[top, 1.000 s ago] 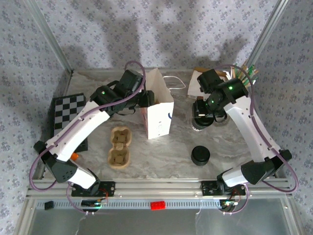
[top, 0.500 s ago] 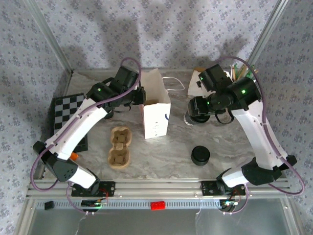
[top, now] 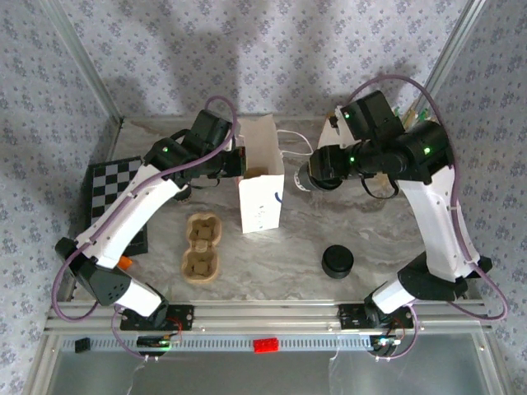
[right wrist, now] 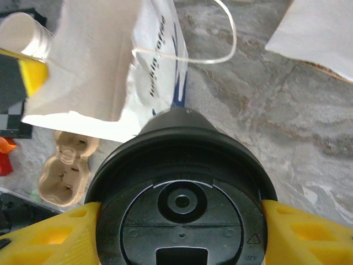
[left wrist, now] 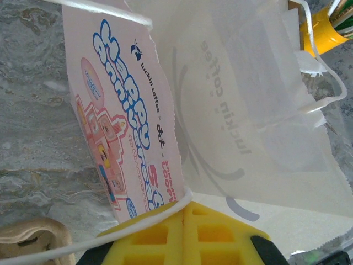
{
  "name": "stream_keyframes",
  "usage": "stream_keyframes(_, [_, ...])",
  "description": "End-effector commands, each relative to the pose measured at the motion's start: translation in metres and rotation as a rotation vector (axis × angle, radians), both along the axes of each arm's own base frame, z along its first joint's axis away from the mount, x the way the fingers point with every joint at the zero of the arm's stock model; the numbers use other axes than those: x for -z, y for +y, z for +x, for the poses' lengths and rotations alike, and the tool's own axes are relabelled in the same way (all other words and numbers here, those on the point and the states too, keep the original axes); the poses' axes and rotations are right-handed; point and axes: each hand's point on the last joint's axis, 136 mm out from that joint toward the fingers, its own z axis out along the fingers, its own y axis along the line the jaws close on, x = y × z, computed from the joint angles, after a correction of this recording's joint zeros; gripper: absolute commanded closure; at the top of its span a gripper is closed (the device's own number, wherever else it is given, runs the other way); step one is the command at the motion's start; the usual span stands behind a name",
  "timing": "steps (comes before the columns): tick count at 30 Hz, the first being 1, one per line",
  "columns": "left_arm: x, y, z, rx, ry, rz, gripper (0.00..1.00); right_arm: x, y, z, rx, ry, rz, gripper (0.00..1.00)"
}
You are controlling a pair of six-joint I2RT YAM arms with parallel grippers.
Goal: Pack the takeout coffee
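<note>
The right claw (right wrist: pixel 179 221) grips the paper cup (top: pixel 305 180) from both sides, its yellow fingers (right wrist: pixel 52 234) pressed against the rim just under the black lid (right wrist: pixel 182 212) that caps it. The cup hangs in the air, tilted, just right of the white paper bag (top: pixel 262 196) and above the marbled table (top: pixel 387 234). The left claw (left wrist: pixel 182 232) is closed on the bag's left upper edge, pinching the paper together with a string handle (left wrist: pixel 138 223). The brown cup carrier (top: pixel 202 247) lies left of the bag, and a black round object (top: pixel 338 262) sits on the table nearer the right arm's base.
</note>
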Motion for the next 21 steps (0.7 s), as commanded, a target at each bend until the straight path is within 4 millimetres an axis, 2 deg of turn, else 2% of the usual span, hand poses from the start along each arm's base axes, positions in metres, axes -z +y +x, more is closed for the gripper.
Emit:
stream_keyframes(1, [-0.016,-0.004,-0.004,0.030,-0.024,-0.033,1.00,-0.005,0.006,-0.009,-0.024,0.027,0.030,0.38])
stream_keyframes(12, [-0.022,-0.012,-0.008,0.050,-0.035,-0.062,1.00,-0.038,0.041,0.004,-0.098,-0.063,0.165,0.38])
stream_keyframes(21, [-0.029,-0.021,-0.016,0.074,-0.046,-0.089,1.00,-0.042,0.065,0.028,-0.108,-0.074,0.222,0.38])
